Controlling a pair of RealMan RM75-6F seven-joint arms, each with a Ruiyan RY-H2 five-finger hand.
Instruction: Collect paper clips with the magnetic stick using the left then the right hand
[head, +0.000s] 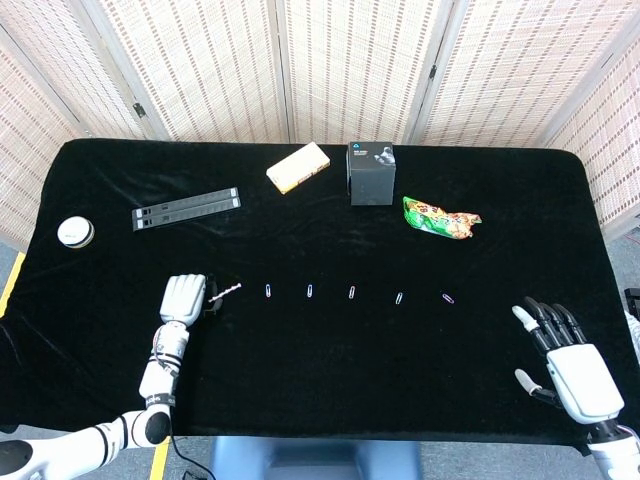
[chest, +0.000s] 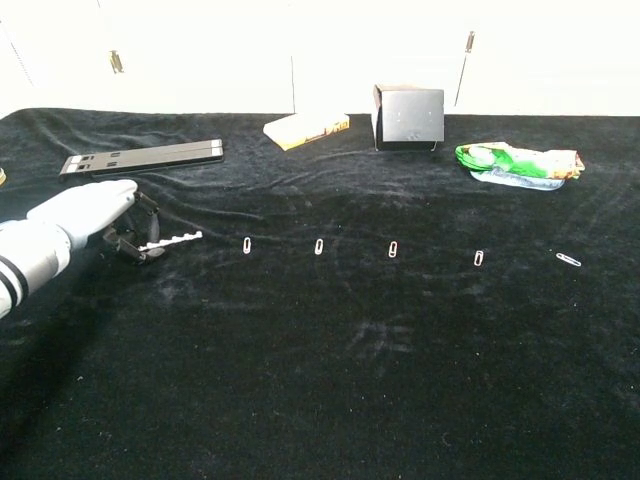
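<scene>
With five clips lying uncollected in a row, you are holding the stick in the left hand, just beside them; the right hand is resting empty, fingers spread.

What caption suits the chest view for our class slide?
Left hand holds the magnetic stick beside a row of paper clips on black cloth.
</scene>
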